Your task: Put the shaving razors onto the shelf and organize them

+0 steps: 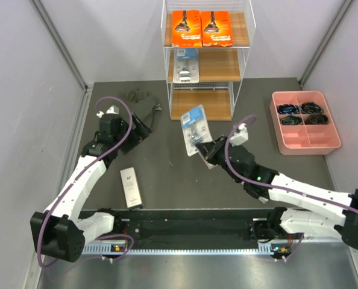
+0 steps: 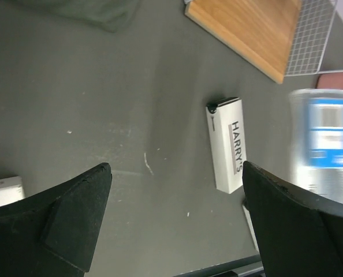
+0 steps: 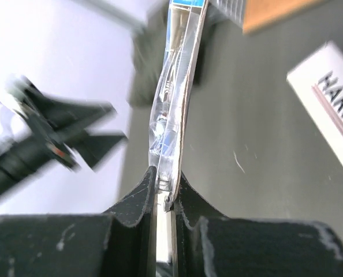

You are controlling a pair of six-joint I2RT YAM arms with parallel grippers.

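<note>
**Three packs shelved, a fourth in the air**

The shelf (image 1: 244,60), at 12 o'clock on the surface, carried the two orange boxes (image 1: 187,28) on its top tier and one shelved blister pack (image 1: 185,65) on the middle tier. The bottom tier was bare. The right tool (image 3: 164,190) was clamped on the second blister pack (image 1: 194,129), held edge-up at centre, short of the shelf. The left tool (image 2: 177,219) hung at 10 o'clock, jaws apart and empty. One white box (image 1: 131,188) lay at 7 o'clock and another, the Harry's box (image 2: 228,144), lay near the centre. A third could not be told. By my judgement the task was nearly half done.
</note>
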